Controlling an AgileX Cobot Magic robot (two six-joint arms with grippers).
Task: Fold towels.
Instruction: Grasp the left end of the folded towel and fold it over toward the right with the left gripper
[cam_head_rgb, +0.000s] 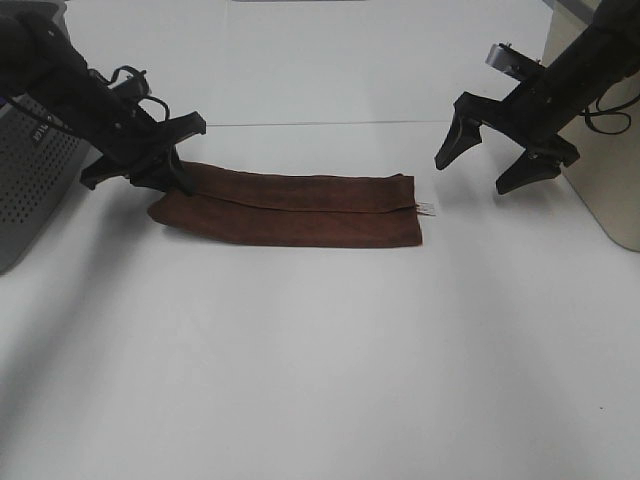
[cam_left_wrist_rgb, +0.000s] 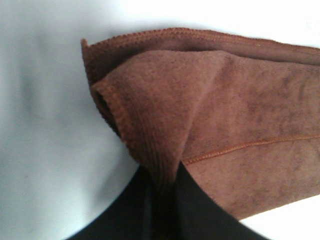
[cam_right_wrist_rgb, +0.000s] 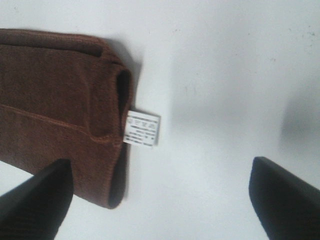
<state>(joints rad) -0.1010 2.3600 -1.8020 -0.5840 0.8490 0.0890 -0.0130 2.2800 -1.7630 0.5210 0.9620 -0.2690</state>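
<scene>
Bright, diffuse overhead light; the white table (cam_head_rgb: 330, 370) nears glare behind the towel (cam_head_rgb: 290, 208). Faint, soft-edged shadows lie beside the towel's ends. Both wrist views are slightly soft, with blurred foreground near the lens.

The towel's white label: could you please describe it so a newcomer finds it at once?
On the white table lies a long brown towel. At its end nearer the open right hand, a small label sticks out. It is the only white, printed patch.
</scene>
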